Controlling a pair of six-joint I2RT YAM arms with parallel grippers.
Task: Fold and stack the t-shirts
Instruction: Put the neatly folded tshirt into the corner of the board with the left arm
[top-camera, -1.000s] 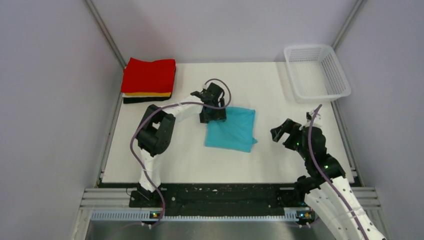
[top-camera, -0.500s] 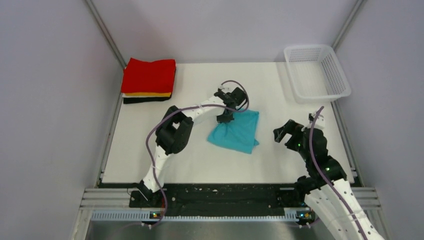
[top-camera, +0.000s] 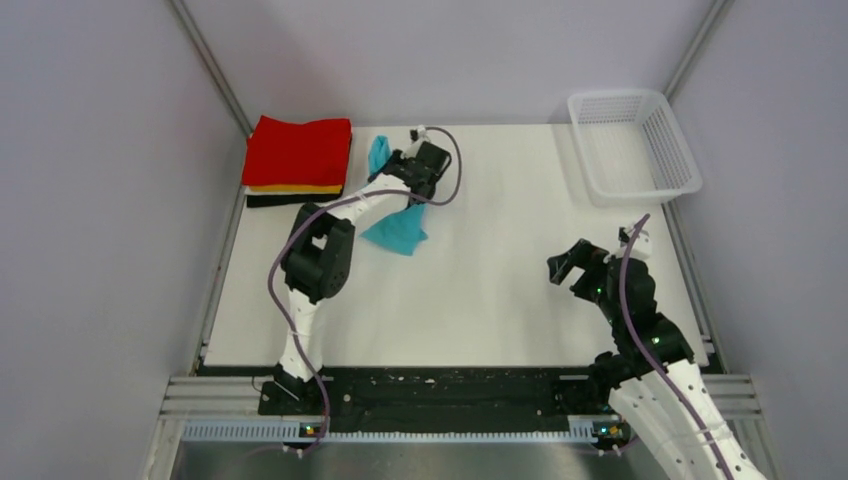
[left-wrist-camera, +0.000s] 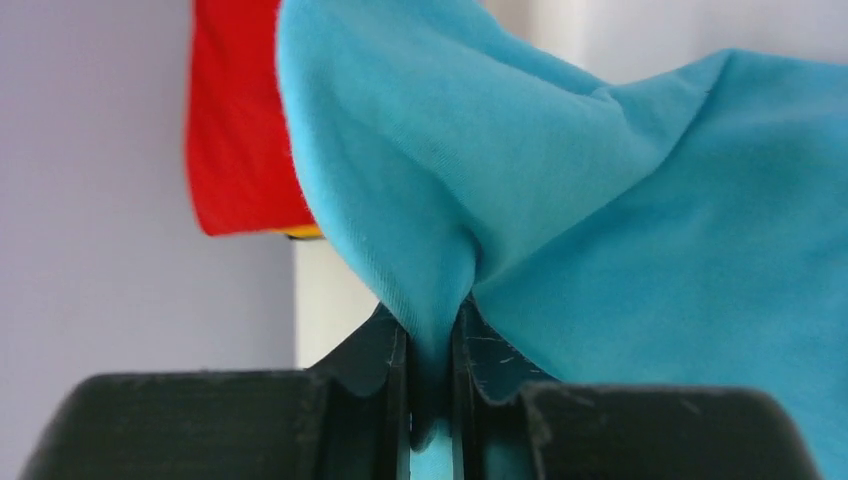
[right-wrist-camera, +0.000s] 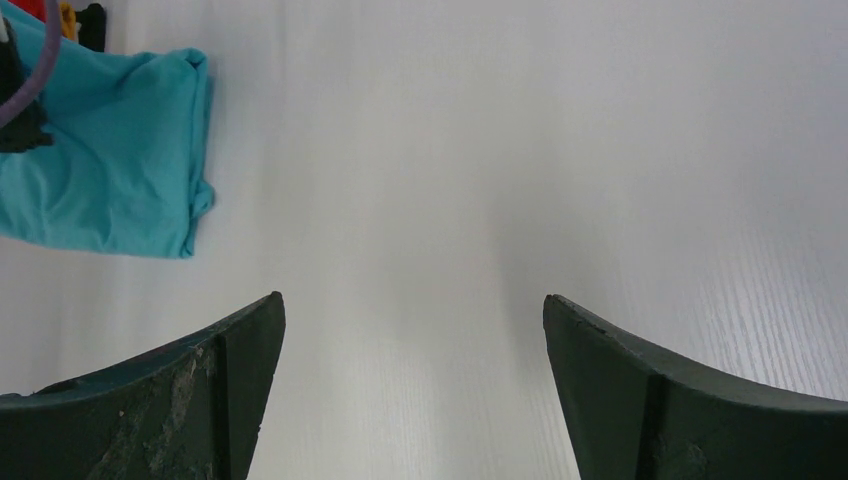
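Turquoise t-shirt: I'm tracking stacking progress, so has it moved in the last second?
Yes. Pinched in the left gripper, the turquoise t-shirt has moved left and toward the far edge, and is now beside the red-topped stack.

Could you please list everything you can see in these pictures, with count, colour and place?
turquoise t-shirt: one, turquoise, far left part of the table, bunched and pinched in the left gripper, just right of the stack
red t-shirt: one, red, folded, top of the stack at the far left corner
orange t-shirt: one, orange, folded, under the red one, only its edge showing
black t-shirt: one, black, folded, bottom of the stack
basket: one, white mesh, far right corner
table: one, white
left gripper: one, black, shut on the turquoise t-shirt
right gripper: one, black, open, above the near right part of the table, holding nothing
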